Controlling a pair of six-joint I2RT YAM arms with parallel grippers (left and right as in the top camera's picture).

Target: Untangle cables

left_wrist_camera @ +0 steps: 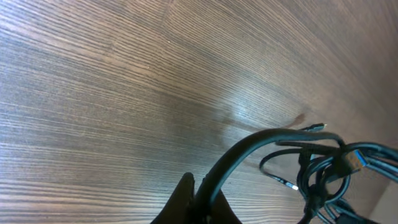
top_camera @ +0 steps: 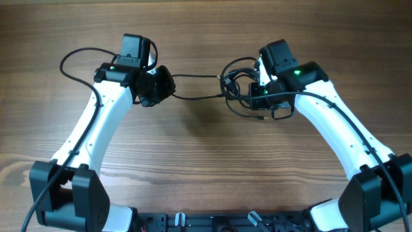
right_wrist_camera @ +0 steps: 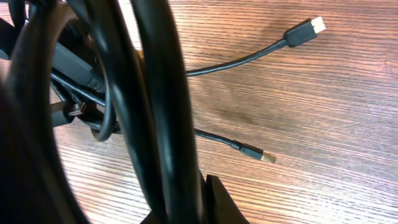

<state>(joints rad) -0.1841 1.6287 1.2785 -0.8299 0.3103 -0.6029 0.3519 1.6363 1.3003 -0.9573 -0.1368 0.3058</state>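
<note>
The cables (top_camera: 237,85) form a black tangle of loops at the table's upper middle, with strands stretched left toward my left gripper (top_camera: 168,87). In the left wrist view, my left gripper (left_wrist_camera: 202,191) is shut on one black cable (left_wrist_camera: 249,152) that arcs up and right into the tangle (left_wrist_camera: 320,171); a blue plug (left_wrist_camera: 356,162) and a thin plug end (left_wrist_camera: 317,127) show there. My right gripper (top_camera: 259,94) sits at the tangle's right side. In the right wrist view, my right gripper (right_wrist_camera: 196,194) is shut on a thick black cable (right_wrist_camera: 158,93). Two loose plugs (right_wrist_camera: 308,30) (right_wrist_camera: 261,155) hang above the wood.
The wooden table (top_camera: 206,167) fills every view. The left arm's own black wire (top_camera: 71,61) loops out at the upper left. Both white arms run down to black bases (top_camera: 71,193) (top_camera: 376,196) at the front edge.
</note>
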